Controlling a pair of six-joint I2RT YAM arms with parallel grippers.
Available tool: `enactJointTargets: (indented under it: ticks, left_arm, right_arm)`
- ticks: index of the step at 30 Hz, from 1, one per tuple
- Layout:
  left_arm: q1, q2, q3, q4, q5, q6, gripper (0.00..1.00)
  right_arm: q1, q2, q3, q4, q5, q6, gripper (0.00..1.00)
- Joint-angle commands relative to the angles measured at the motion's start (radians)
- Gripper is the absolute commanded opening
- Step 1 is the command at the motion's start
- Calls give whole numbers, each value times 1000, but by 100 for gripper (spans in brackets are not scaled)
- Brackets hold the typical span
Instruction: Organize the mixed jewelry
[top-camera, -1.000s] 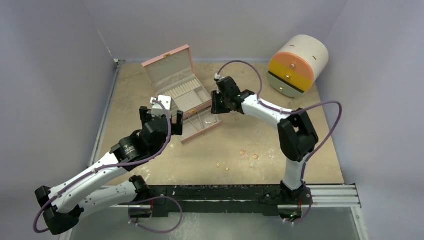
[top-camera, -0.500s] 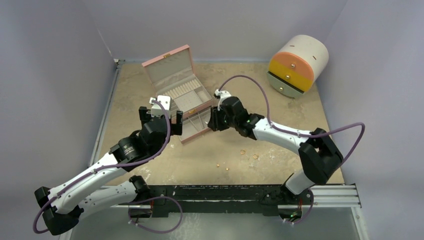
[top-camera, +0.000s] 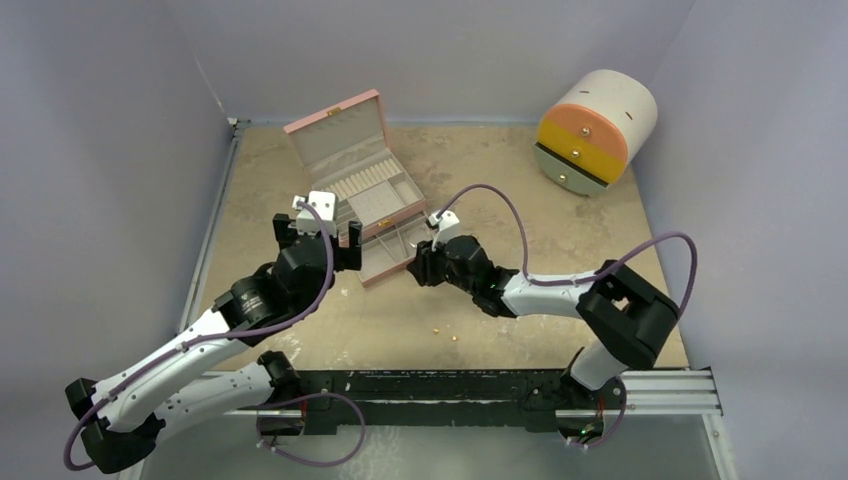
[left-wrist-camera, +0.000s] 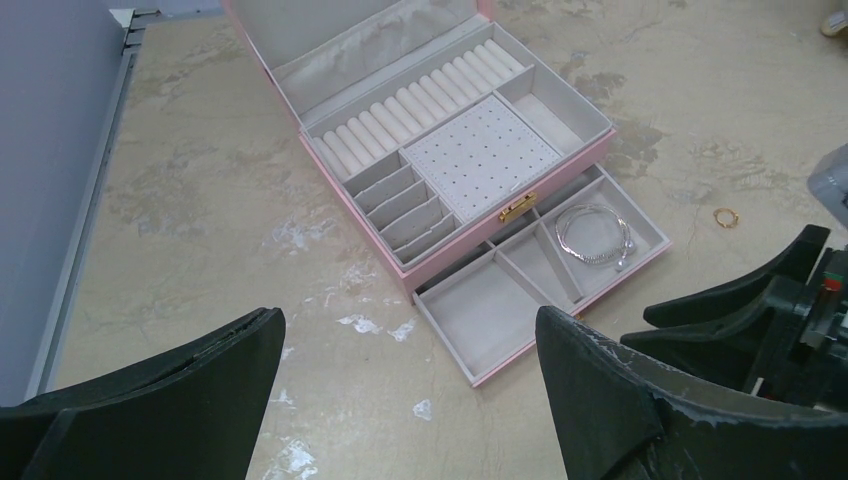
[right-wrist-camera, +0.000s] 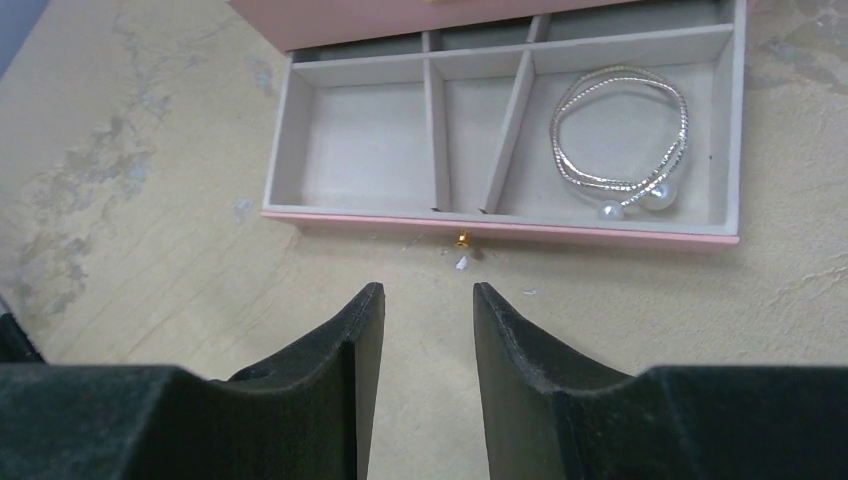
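Note:
Two tiny gold pieces (top-camera: 437, 327) (top-camera: 455, 337) lie on the table in front of the arms. A small gold ring (left-wrist-camera: 723, 216) lies right of the drawer. The pink jewelry box (top-camera: 350, 160) stands open with its drawer (right-wrist-camera: 360, 150) pulled out; a silver bangle (right-wrist-camera: 620, 130) lies in the right compartment. My right gripper (top-camera: 418, 265) (right-wrist-camera: 427, 295) hangs low just in front of the drawer's small gold knob (right-wrist-camera: 462, 240), open by a narrow gap and empty. My left gripper (top-camera: 320, 235) (left-wrist-camera: 405, 320) is wide open and empty, left of the drawer. Other gold pieces are hidden under the right arm.
A round white drawer unit (top-camera: 595, 130) with orange, yellow and green fronts lies at the back right. Grey walls close in the table on the left, back and right. My right gripper shows at the right edge of the left wrist view (left-wrist-camera: 760, 310).
My right arm has swung toward the near left, from beside the box's right side to the front of the drawer. My left gripper has shifted slightly left.

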Motion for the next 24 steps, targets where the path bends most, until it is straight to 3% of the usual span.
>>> enactJointTargets:
  ticks: [1, 24]
  left_arm:
    - [-6, -20, 1, 28, -24, 18, 96]
    - [-5, -20, 2, 27, -19, 22, 96]
  right_arm:
    - [22, 45, 16, 144, 97, 31, 41]
    - [41, 220, 169, -18, 154, 79, 38]
